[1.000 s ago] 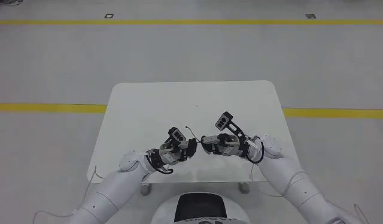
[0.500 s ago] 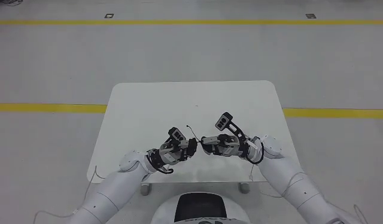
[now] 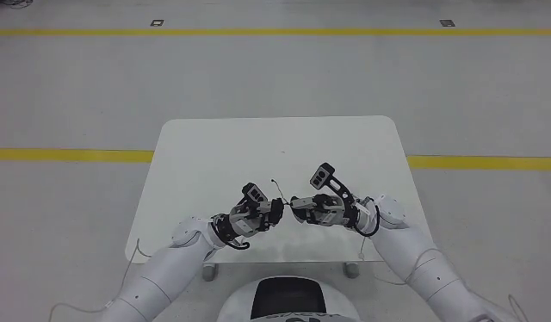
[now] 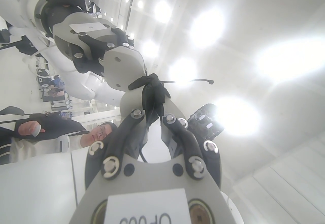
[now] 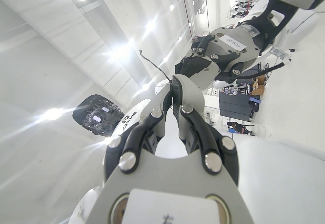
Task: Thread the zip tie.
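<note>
— Top view?
— Lower centre of the frame, above the table (image 3: pixel 258 141): left gripper (image 3: pixel 280 208) and right gripper (image 3: pixel 294 205) meet tip to tip, the zip tie (image 3: pixel 275 188) curling up between them.
— Left wrist view?
— Left gripper pinched on the tie, whose end juts past the tips.
— Right wrist view?
— Right gripper clamped on it too.

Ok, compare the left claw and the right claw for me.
The left claw points in from the robot's left, the right claw from its right, tip to tip. A strand of the zip tie runs back through the left claw toward its palm; the right claw shows only the free tail rising from its tips. Both are shut on the zip tie, above the table.
</note>
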Tool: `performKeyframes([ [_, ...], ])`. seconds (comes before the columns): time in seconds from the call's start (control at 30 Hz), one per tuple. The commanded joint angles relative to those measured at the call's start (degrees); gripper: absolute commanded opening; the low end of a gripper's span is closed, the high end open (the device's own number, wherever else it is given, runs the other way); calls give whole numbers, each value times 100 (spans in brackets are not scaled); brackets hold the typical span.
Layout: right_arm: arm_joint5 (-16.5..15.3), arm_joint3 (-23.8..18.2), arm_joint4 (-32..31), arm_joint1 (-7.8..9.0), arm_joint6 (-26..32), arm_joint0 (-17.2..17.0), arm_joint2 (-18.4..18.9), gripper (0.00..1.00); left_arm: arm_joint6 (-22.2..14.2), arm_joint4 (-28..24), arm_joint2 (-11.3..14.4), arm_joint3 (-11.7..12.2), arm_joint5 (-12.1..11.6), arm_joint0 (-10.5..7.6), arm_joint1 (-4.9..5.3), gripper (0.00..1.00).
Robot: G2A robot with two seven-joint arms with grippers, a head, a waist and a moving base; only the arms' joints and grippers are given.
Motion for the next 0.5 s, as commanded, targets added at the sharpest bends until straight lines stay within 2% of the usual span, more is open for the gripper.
performKeyframes([
  [0.0, 17, 8, 4, -4, 6, -2, 7, 0, -4, -5, -3, 7, -6, 6, -4, 0],
  [0.47, 142, 152, 191, -34, 62, -26, 108, 0, 23, 26, -78, -4, -45, 56, -13, 0],
])
